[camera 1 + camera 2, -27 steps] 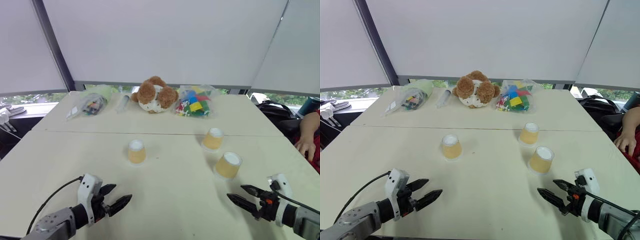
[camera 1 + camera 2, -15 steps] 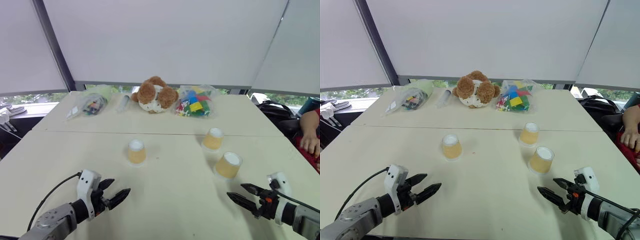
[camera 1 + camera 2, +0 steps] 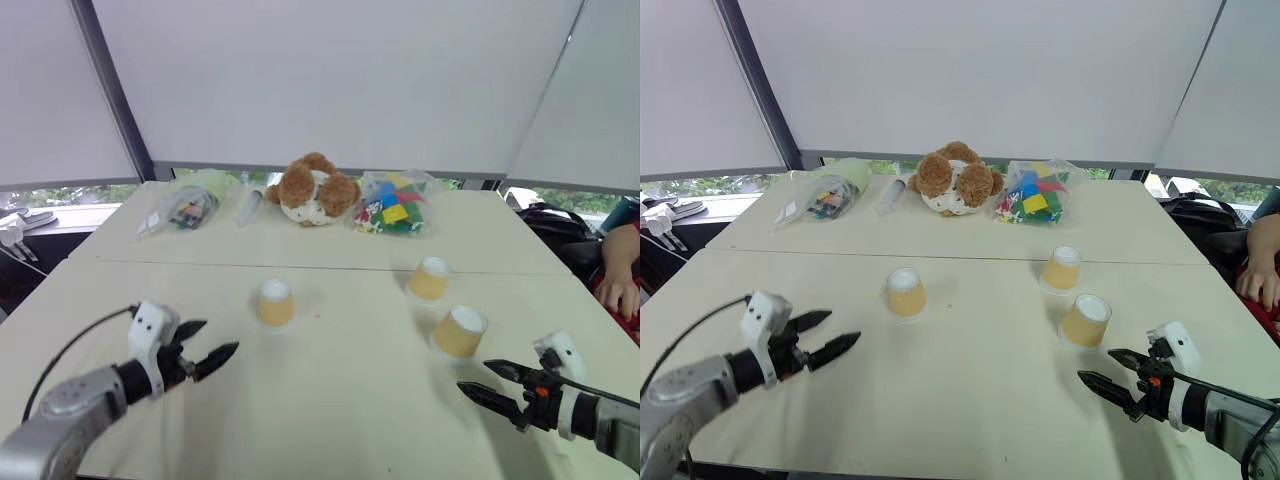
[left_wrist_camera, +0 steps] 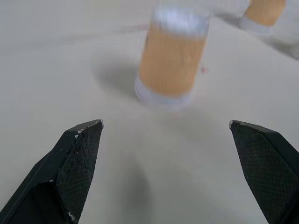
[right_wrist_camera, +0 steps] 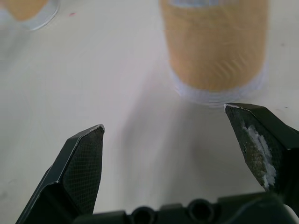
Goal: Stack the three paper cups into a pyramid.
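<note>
Your left pincer [image 3: 205, 352] hangs over the near-left part of the table [image 3: 330, 400], jaws spread wide, nothing btwn them, touching nothing. It points toward the left cup [image 3: 276, 302], which sits upside down ahead of it and to its right, near but apart. In the left wrist view that cup [image 4: 172, 56] stands ahead, btwn the two fingertips' lines, w/ bare table in the gap.

The other two paper cups sit on the right half, also upside down, close to each other but not touching: the middle cup [image 3: 430, 279] farther back, the right cup [image 3: 459, 332] nearer you. None is stacked; all three rest on the table.

Your right pincer [image 3: 493, 383] is at the near-right, jaws equally wide, empty, no contact. The right cup is just ahead of it and slightly to its left; in the right wrist view this cup [image 5: 216, 46] looms close past the fingertips, its rim edge near the one fingertip [image 5: 254, 128].

Far side, left to right: clear bag [image 3: 182, 208], teddy bear [image 3: 313, 189], bag of coloured blocks [image 3: 393, 206]. A person's hand [image 3: 622, 292] rests at the right edge.
</note>
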